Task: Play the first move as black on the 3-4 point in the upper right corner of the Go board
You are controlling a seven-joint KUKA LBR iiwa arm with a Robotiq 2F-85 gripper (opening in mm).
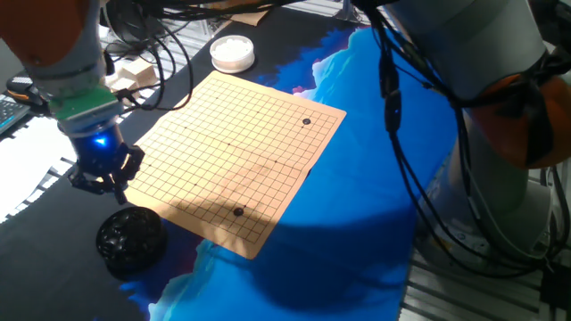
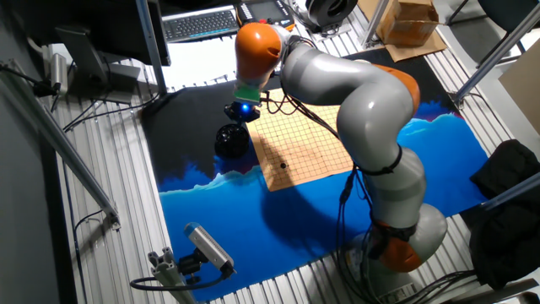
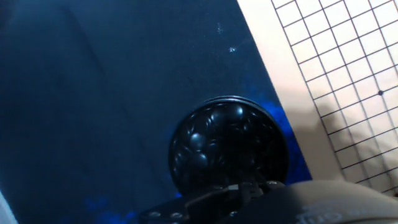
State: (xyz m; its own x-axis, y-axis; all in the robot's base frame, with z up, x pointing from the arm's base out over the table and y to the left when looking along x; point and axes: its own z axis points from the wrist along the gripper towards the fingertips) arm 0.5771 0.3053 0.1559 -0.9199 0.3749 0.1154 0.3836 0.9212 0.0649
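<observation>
The wooden Go board (image 1: 236,147) lies on the blue cloth, with two black stones on it, one near the far right corner (image 1: 307,121) and one near the front edge (image 1: 237,211). A black bowl (image 1: 130,239) full of glossy black stones stands off the board's left front corner. It fills the lower middle of the hand view (image 3: 227,146). My gripper (image 1: 103,181) hangs just above and behind that bowl, beside the board's left edge. Its fingers are shut and I see no stone in them. The fingertips show at the bottom of the hand view.
A white bowl (image 1: 232,52) stands beyond the board's far corner. Cables and wooden blocks (image 1: 134,76) lie at the back left, and a keyboard (image 2: 198,24) lies behind the table. The arm's base (image 2: 405,245) stands at the table's near right.
</observation>
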